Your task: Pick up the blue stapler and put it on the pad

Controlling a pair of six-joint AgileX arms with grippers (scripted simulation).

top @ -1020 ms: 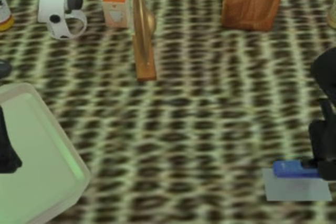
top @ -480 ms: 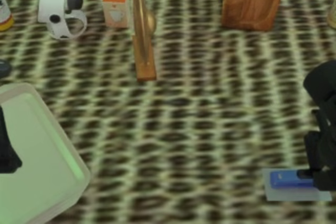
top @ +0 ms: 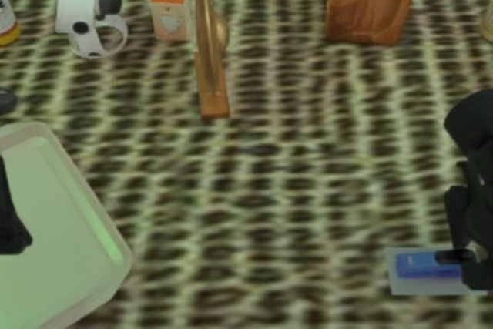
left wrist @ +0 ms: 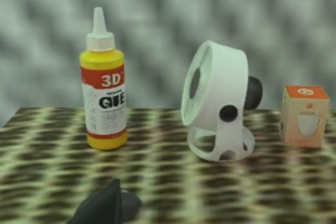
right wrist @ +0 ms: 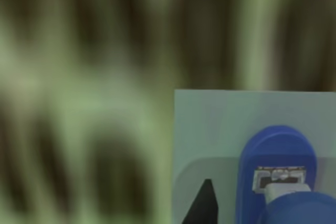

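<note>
Lowering over the last second, the right gripper (top: 462, 256) has carried the blue stapler (top: 422, 265) down from the pad's far edge, so it now lies on the pad (top: 400, 281) near the table's front right; whether the fingers yet loosen, I cannot tell. Placement looks done, release remaining. Left gripper (top: 9, 225) sits parked over the green tray (top: 85, 213).

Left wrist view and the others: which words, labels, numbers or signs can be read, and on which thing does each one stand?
"3D": red band of the yellow glue bottle.
"GUE": large black letters below it, partly blurred; small print above is unreadable.
Orange and white box: a cup drawing and a round white sign, no readable words.
Blue stapler: small metal plate, nothing readable.
Top view: no readable text.
</note>
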